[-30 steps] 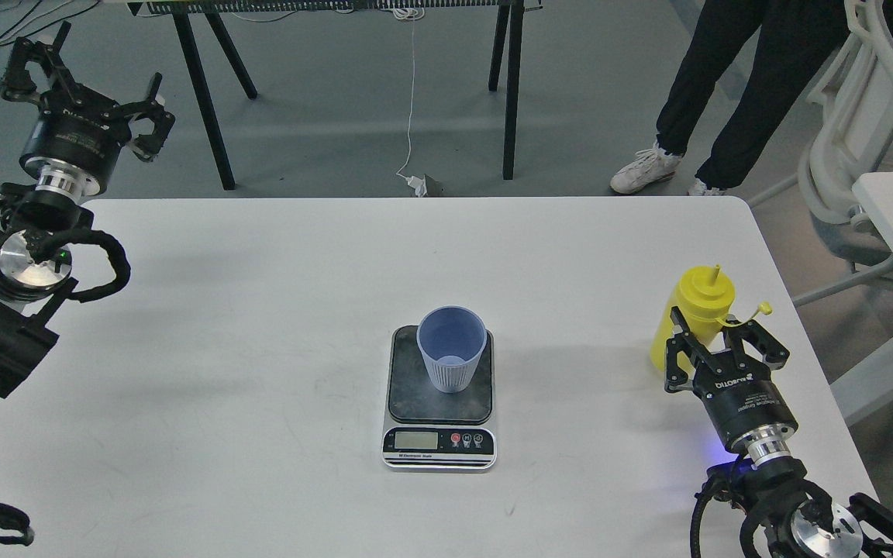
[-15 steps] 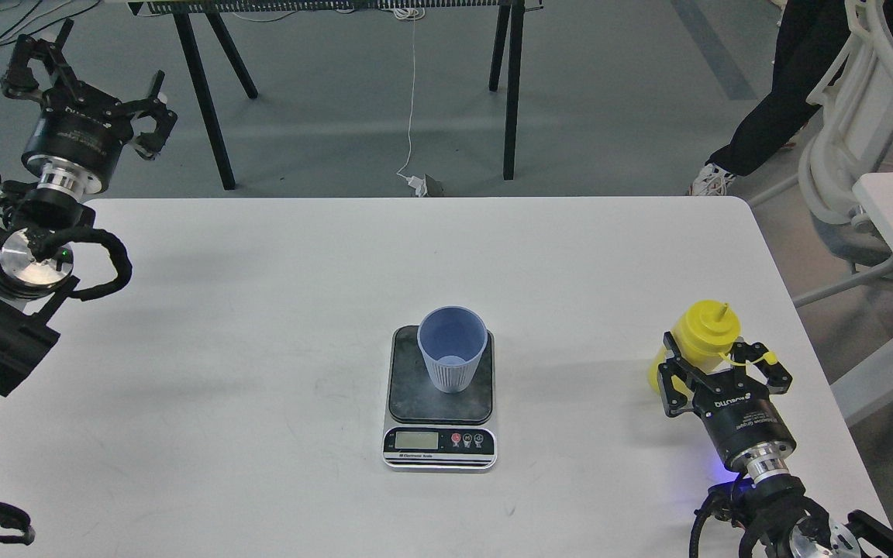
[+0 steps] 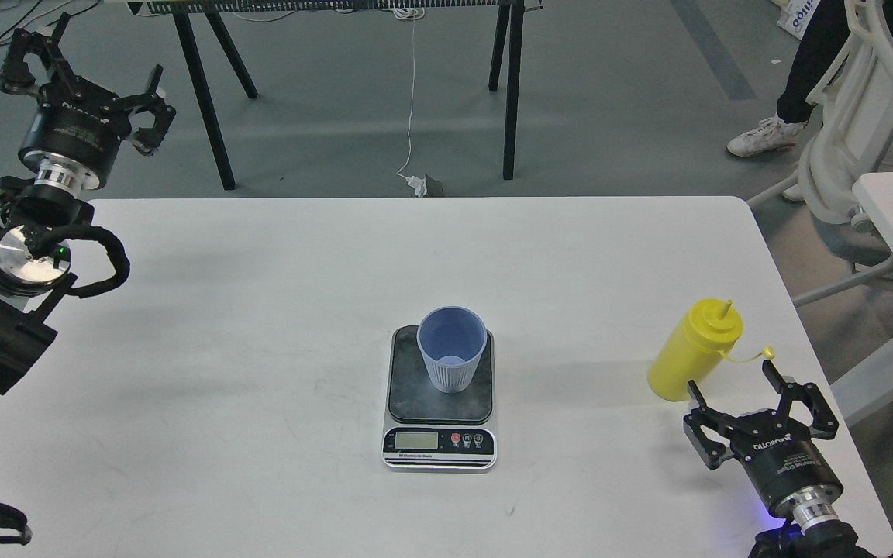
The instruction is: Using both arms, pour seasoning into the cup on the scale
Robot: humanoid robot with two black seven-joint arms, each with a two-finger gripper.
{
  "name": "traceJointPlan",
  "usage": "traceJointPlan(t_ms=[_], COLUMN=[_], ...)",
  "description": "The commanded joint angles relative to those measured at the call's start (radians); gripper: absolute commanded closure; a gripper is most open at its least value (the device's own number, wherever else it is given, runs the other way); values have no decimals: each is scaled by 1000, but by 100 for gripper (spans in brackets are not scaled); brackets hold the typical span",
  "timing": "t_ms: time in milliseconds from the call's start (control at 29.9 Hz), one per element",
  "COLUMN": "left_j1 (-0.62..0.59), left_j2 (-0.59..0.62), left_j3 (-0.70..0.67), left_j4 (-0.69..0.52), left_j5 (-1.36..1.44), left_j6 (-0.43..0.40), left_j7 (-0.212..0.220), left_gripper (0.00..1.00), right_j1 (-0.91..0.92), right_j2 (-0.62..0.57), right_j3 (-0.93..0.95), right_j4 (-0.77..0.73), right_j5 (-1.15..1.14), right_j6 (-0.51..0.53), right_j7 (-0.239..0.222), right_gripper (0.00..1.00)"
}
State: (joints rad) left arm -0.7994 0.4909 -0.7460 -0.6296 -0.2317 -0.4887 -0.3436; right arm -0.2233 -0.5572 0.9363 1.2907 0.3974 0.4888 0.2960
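Lower right of the frame, the right gripper [image 3: 756,403] gapes just below the standing seasoning bottle [image 3: 693,353], apart from it; cup [image 3: 452,349] on scale [image 3: 439,407] at centre; left gripper [image 3: 86,74] spread wide upper left

The scale [image 3: 439,403] has an LCD too small to read, and the cup [image 3: 452,349] standing on it hides the middle of its platform. Far right of the scale, the right arm [image 3: 803,504] is cut off by the bottom edge, and a person [image 3: 795,77] by the top edge.
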Motion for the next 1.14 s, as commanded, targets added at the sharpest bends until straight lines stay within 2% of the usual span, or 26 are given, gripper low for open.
traceJointPlan(t_ms=[0, 167, 401, 568, 702, 802, 869, 1103], left_j1=[0, 3, 9, 12, 14, 22, 26, 26], left_j2=[1, 9, 9, 12, 15, 15, 15, 15], left_j3=[-3, -3, -3, -3, -3, -3, -1, 8], left_j4=[-1, 1, 1, 2, 4, 5, 11, 15], left_j5=[0, -1, -8, -11, -11, -9, -8, 0], left_j6=[0, 0, 0, 0, 0, 0, 0, 0], left_j7=[-2, 0, 0, 0, 0, 1, 0, -2], left_gripper=[0, 0, 0, 0, 0, 0, 0, 0], right_j1=[-19, 30, 408, 720, 910, 982, 1010, 1019], right_j2=[-110, -237, -256, -207, -68, 6, 36, 40], right_j3=[22, 160, 184, 35, -34, -42, -45, -85], right_j4=[-11, -115, -321, -482, -646, -737, -746, -743], right_j5=[-25, -37, -84, -135, -134, -138, -143, -143], right_j6=[0, 0, 0, 0, 0, 0, 0, 0], right_j7=[3, 2, -8, -11, -9, -11, -12, -12], right_gripper=[2, 2, 1, 1, 1, 1, 1, 1])
